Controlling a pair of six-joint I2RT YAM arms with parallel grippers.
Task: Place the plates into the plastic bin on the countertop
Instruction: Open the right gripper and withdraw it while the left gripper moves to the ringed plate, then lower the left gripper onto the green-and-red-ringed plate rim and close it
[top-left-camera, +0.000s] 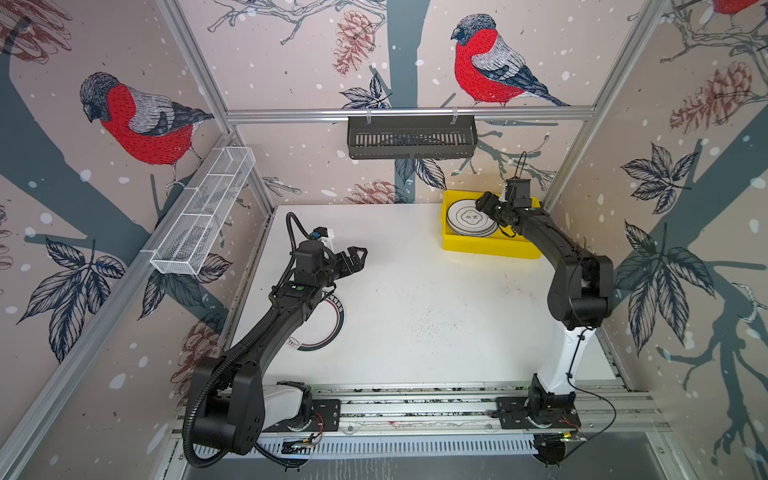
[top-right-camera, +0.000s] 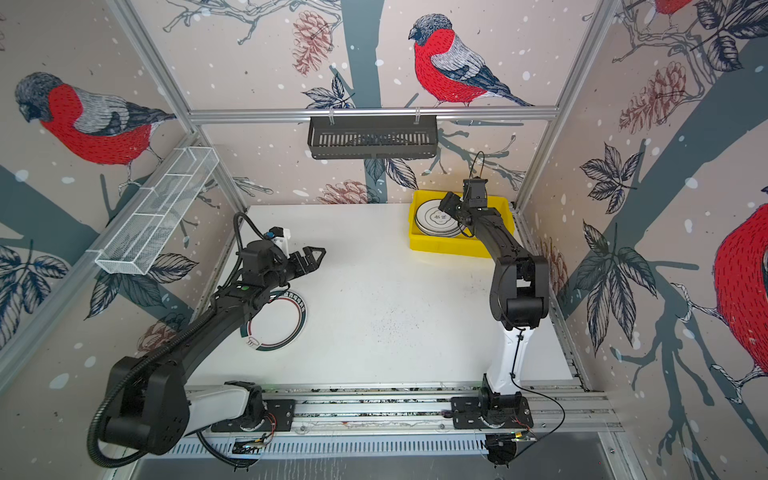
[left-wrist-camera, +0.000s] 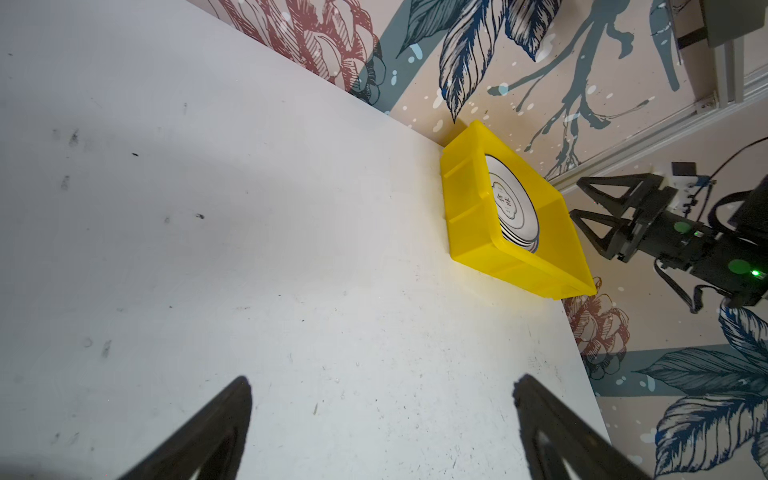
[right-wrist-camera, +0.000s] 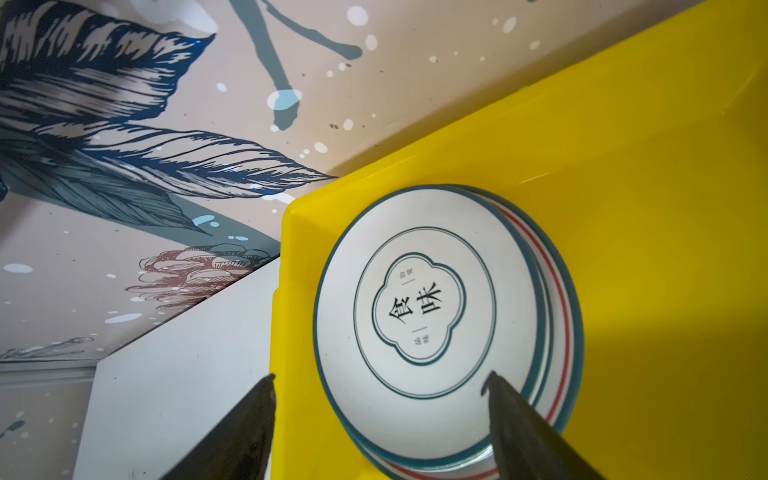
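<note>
The yellow plastic bin (top-left-camera: 490, 246) (top-right-camera: 451, 246) stands at the back right corner of the white countertop (top-left-camera: 415, 311). A stack of white plates (top-left-camera: 465, 220) (right-wrist-camera: 415, 311) with teal and red rims lies in its left half. My right gripper (top-left-camera: 484, 205) (right-wrist-camera: 380, 380) hangs open just above the stack's near edge, holding nothing. One more plate (top-left-camera: 322, 332) (top-right-camera: 278, 328), with a dark green lettered rim, lies flat on the countertop, partly hidden under my left arm. My left gripper (top-left-camera: 357, 255) (left-wrist-camera: 382, 386) is open and empty above the countertop beyond that plate.
A black slotted basket (top-left-camera: 411, 137) hangs on the back rail. A white wire mesh tray (top-left-camera: 203, 212) is fixed along the left wall. Aluminium rails (top-left-camera: 415, 399) carry both arm bases at the front edge. The bin's right half (right-wrist-camera: 644, 249) holds no plates.
</note>
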